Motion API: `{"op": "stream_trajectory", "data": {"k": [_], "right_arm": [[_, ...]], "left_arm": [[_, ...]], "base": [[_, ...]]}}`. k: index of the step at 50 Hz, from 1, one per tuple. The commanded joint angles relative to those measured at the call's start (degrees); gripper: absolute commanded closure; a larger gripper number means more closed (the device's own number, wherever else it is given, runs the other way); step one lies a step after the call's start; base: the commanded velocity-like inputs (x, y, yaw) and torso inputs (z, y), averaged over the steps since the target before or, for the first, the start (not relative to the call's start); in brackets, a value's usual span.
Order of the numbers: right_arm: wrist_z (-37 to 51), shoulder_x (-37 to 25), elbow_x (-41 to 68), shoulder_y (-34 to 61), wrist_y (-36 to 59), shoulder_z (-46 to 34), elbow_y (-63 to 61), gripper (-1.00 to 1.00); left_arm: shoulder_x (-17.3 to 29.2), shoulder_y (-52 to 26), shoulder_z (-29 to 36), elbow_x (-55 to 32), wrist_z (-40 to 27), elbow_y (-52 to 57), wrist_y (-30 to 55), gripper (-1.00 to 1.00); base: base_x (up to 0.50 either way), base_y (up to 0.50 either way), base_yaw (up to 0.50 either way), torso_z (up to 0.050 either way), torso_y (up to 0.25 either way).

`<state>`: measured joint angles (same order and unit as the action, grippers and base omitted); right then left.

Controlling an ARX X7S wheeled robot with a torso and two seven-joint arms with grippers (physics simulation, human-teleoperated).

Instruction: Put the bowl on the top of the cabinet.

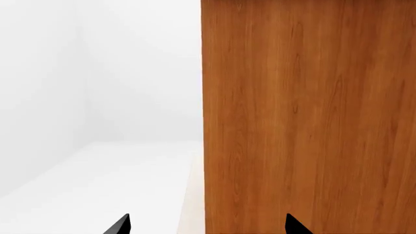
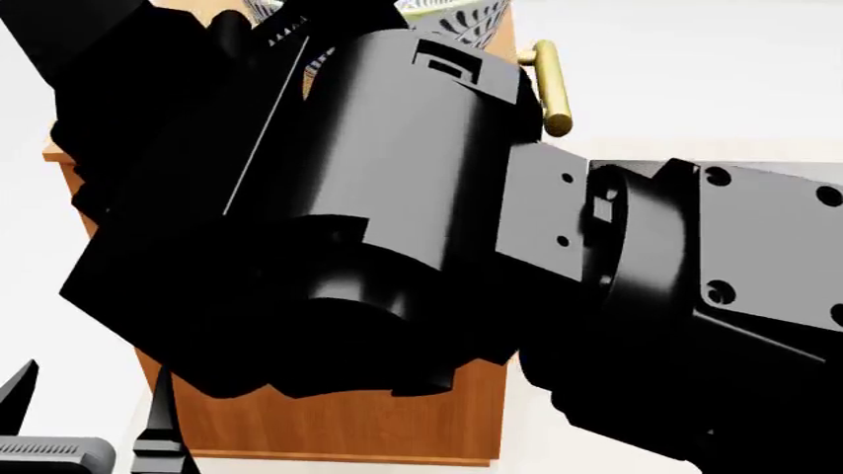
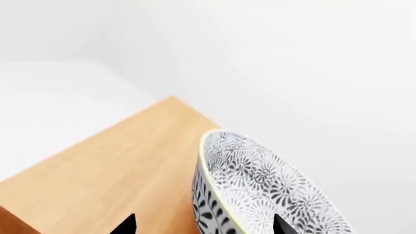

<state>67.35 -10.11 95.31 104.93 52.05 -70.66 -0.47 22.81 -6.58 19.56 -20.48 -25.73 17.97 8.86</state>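
Right hand (image 3: pixel 202 225) shows only two dark fingertips in its wrist view, spread apart with the bowl's (image 3: pixel 260 190) rim between them; whether they actually grip it cannot be told. That patterned bowl sits tilted over the cabinet's (image 3: pixel 110 175) pale top, near its right edge. From the head view the right arm (image 2: pixel 395 217) blocks most of the cabinet, leaving a brass handle (image 2: pixel 551 89) showing. Left hand (image 1: pixel 206 225) hangs open and holds nothing, facing the cabinet's wood-grain side and a white floor (image 1: pixel 97 175).
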Motion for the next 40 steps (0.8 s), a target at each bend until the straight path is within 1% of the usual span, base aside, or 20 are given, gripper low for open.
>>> {"op": "stream_trajectory", "data": {"k": [1,11,19,20,23,26,31,35,37,40], "right_arm": [[0.5,-1.5,0.9,1.6,0.2,1.0,-2.0,-1.00],[3.1,-4.5,5.0,4.9,1.1,3.9,-6.1,-1.00],[8.8,-8.0,11.2,10.2,1.5,7.9,-11.6,-1.00],[12.3,-9.2,13.3,11.8,1.3,8.5,-11.8,-1.00],[16.9,-11.8,15.2,14.4,2.0,8.8,-13.2,-1.00],[19.3,-14.2,17.2,16.0,2.1,9.5,-14.7,-1.00],[21.7,-19.5,20.4,17.4,1.9,10.4,-19.8,-1.00],[22.1,-22.4,21.5,17.8,0.4,8.7,-23.9,-1.00],[22.3,-25.5,21.5,17.8,-1.9,6.6,-27.7,-1.00],[22.0,-31.1,21.0,15.8,-4.6,6.9,-32.5,-1.00]], "left_arm": [[0.0,0.0,0.2,0.0,-0.1,-0.1,-0.1,-1.00],[0.2,0.0,0.4,0.0,-0.4,0.5,0.3,-1.00],[0.3,-0.2,0.5,0.0,-0.6,0.9,0.6,-1.00],[0.3,0.0,0.5,0.1,-0.6,1.1,0.6,-1.00],[0.4,-0.1,0.5,0.1,-0.7,0.9,0.6,-1.00],[0.4,-0.2,0.6,0.1,-0.8,1.0,0.6,-1.00],[0.3,-0.5,0.8,0.2,-0.8,0.9,0.8,-1.00],[0.4,-0.6,0.8,0.0,-0.9,1.3,1.1,-1.00],[0.4,-0.6,0.7,-0.1,-0.8,1.1,0.9,-1.00],[0.5,-0.6,0.5,-0.2,-0.8,1.1,0.8,-1.00]], "base": [[0.00,0.00,0.00,0.000,0.000],[0.00,0.00,0.00,0.000,0.000],[0.00,0.00,0.00,0.000,0.000],[0.00,0.00,0.00,0.000,0.000],[0.00,0.00,0.00,0.000,0.000],[0.00,0.00,0.00,0.000,0.000],[0.00,0.00,0.00,0.000,0.000],[0.00,0.00,0.00,0.000,0.000],[0.00,0.00,0.00,0.000,0.000],[0.00,0.00,0.00,0.000,0.000]]}}
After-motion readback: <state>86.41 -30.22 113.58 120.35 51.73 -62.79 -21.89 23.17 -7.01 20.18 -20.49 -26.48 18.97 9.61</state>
